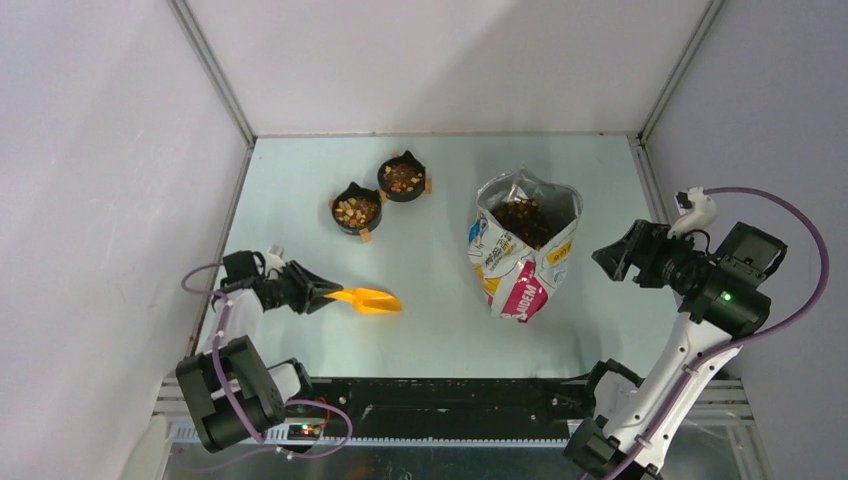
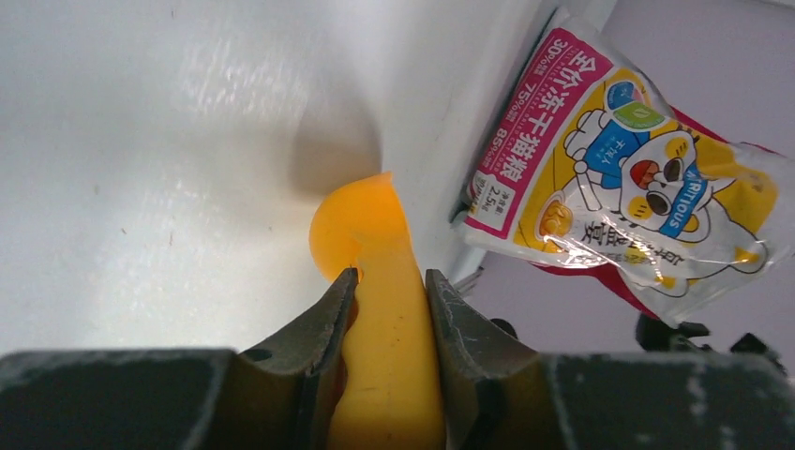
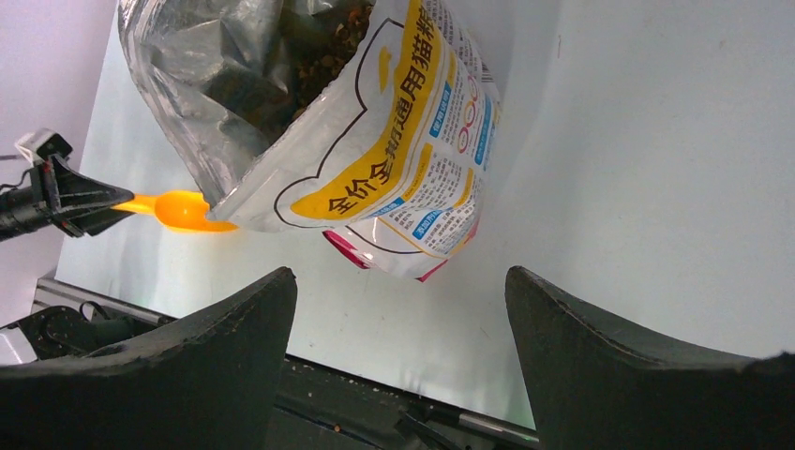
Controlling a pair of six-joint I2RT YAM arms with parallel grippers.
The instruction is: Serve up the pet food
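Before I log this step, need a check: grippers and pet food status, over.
Left gripper shut on orange scoop, scoop looks empty. Right gripper open, clear of bag. Pet food in open bag and both bowls. Nothing between scoop and bag.

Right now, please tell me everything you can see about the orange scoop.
The orange scoop looks like smooth, glossy plastic: a narrow handle and a rounded bowl, which appears empty. The left gripper is shut on its handle, holding it tilted downward, bowl pointing toward the bag. Whether it touches the table cannot be told.
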